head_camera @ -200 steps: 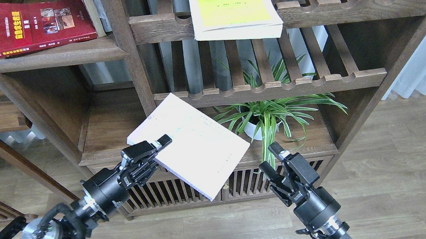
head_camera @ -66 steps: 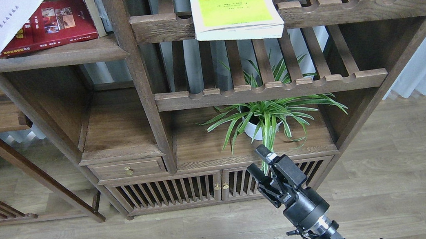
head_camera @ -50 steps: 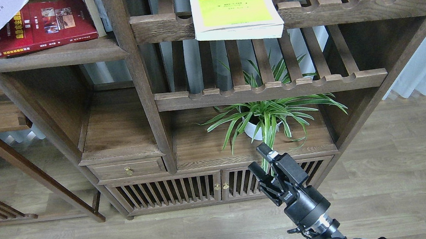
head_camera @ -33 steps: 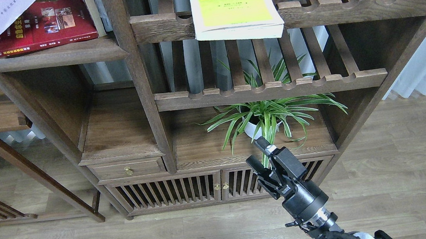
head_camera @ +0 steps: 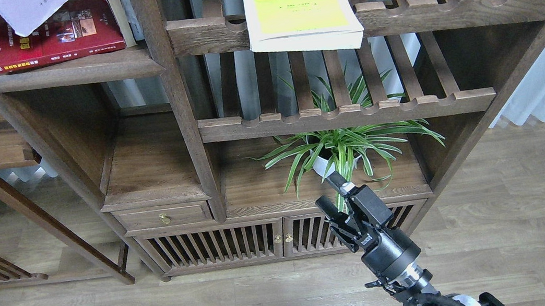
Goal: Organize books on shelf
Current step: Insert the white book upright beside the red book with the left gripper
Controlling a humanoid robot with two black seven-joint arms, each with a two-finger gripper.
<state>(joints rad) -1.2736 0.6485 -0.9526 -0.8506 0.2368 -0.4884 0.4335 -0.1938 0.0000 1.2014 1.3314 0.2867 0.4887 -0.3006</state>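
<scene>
The dark red book (head_camera: 63, 41) lies flat on the solid shelf (head_camera: 75, 73) at the top left. The pale lavender-white book (head_camera: 30, 10) is over it, tilted, its upper part cut off by the top edge; I cannot tell what holds it. The yellow-green book (head_camera: 298, 5) lies on the upper slatted rack (head_camera: 443, 7), its front edge overhanging the rail. My right gripper (head_camera: 329, 193) is open and empty, low in front of the cabinet, well below that book. My left gripper is out of view.
A potted spider plant (head_camera: 340, 149) stands on the cabinet top just behind my right gripper. A second slatted rack (head_camera: 346, 114) runs above it. A small drawer with a brass knob (head_camera: 164, 219) is at left. Thin upright books (head_camera: 116, 13) stand beside the red book.
The lavender-white book went from my left gripper below the racks to the top left shelf, sliding right over the red book. The left arm left the view. My right gripper rose slightly.
</scene>
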